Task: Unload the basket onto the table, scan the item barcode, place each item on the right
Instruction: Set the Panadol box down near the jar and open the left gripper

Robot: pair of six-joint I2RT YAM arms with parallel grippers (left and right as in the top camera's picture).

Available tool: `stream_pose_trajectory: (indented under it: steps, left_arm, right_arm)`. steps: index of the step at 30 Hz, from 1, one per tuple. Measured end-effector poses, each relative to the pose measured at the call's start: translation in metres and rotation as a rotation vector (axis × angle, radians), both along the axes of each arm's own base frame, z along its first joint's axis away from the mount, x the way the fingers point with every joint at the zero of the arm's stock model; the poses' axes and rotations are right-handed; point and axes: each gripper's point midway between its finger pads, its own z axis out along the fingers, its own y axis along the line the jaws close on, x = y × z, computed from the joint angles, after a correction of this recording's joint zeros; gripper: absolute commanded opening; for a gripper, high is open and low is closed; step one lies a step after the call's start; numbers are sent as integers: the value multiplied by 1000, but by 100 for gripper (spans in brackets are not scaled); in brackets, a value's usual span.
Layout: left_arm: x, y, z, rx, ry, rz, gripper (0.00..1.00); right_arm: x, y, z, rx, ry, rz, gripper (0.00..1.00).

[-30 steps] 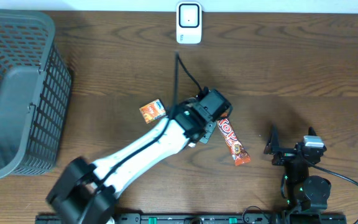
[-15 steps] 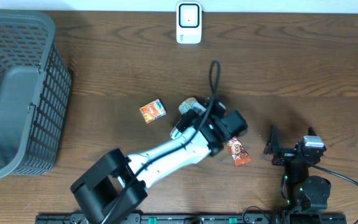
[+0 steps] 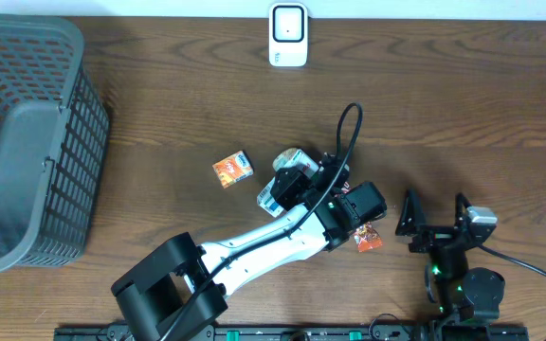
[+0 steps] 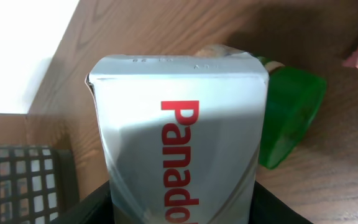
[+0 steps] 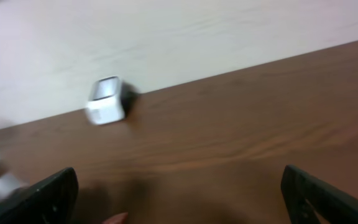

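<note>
The item is a silver-white box (image 4: pixel 179 143) with red "Panado" lettering. My left gripper (image 4: pixel 182 214) is shut on it, a black finger on each side. No barcode shows on the face toward the camera. From above, the box (image 3: pixel 275 192) sits at mid-table in the left gripper (image 3: pixel 287 188). The white scanner (image 3: pixel 288 35) stands at the table's far edge, well beyond the box, and shows blurred in the right wrist view as the scanner (image 5: pixel 106 101). My right gripper (image 3: pixel 434 216) is at the near right, open and holding nothing.
A green bottle (image 4: pixel 291 118) lies just beyond the box. A small orange packet (image 3: pixel 233 169) lies to its left. A red snack bar (image 3: pixel 368 239) is partly under the left arm. A grey mesh basket (image 3: pixel 27 142) fills the left side.
The left arm's wrist has turned nearly in place, with the box still held. The right gripper has turned slightly in place.
</note>
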Motion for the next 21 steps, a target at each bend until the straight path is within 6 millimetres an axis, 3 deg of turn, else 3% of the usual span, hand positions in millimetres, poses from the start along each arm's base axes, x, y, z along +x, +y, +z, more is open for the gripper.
stream_pose_trajectory:
  steps: [4, 7, 11, 15, 18, 21]
  left_arm:
    - [1, 1, -1, 14, -10, 2, 56]
    - [1, 1, -11, 48, 3, -4, 55]
    - [-1, 2, -31, 112, 35, -18, 56]
    - [0, 1, -41, 128, 40, -20, 56]
    - [3, -5, -41, 102, 23, -21, 56]
    - [5, -8, -40, 89, 16, -24, 58]
  right_arm:
    - [-3, 17, 3, 47, 9, 99, 99]
    - [-10, 19, 1, 67, 78, 108, 99]
    - [-28, -5, -1, 49, 224, -25, 99]
    - [-49, -35, 21, -24, 258, -183, 99]
    - [-55, -43, 43, -52, 212, -227, 99]
    - [-56, -44, 47, -70, 205, -236, 99]
